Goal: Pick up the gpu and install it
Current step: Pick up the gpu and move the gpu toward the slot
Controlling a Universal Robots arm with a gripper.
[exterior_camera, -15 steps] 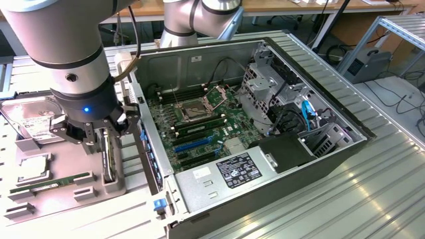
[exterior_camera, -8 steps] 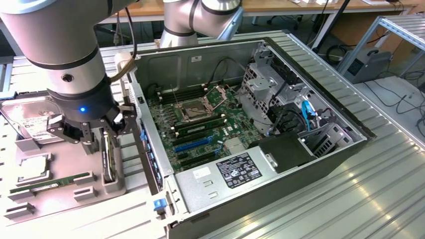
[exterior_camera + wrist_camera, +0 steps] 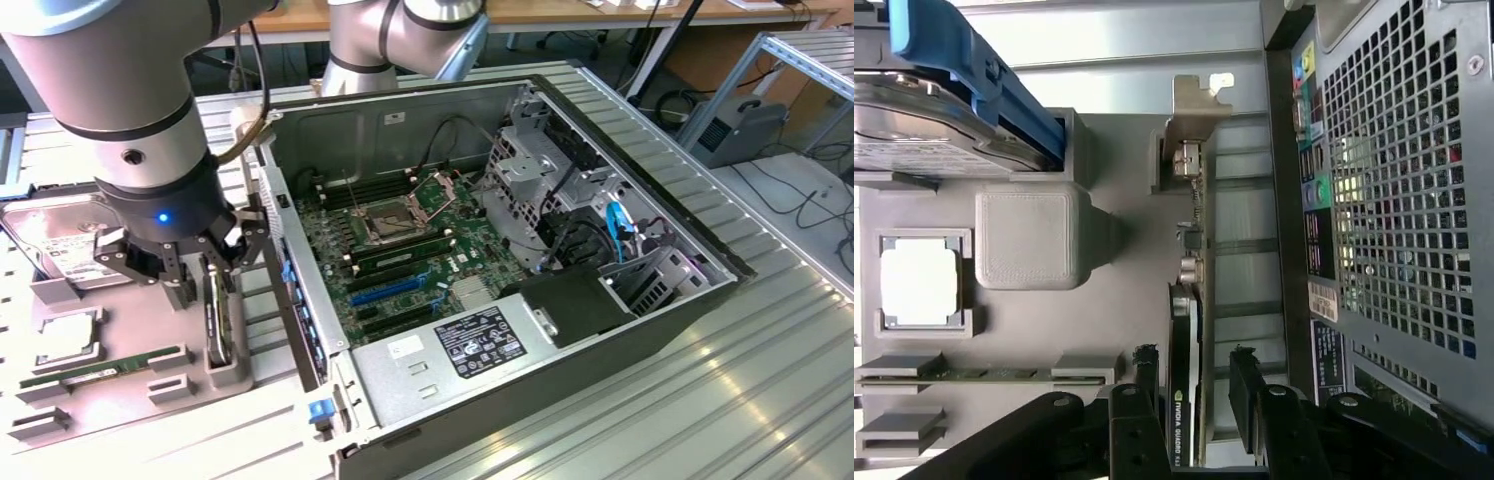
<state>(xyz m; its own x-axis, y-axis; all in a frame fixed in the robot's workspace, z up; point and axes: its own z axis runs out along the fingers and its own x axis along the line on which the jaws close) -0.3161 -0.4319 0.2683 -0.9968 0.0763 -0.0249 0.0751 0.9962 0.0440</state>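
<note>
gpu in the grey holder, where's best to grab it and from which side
Probably pinch the gpu across its flat faces at the upper edge, straight down from above. It stands on edge in the grey holder, so only that thin edge is free; the open gripper straddles it, clear of the metal bracket.

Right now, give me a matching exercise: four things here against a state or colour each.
Things: 1 gpu; 2 gripper; 3 RAM stick; 4 computer case.
States: a side panel off; b slim and green; c open, fingers either side of the card; d on edge in the grey tray.
Pairs: 1-d; 2-c; 3-b; 4-a.
</note>
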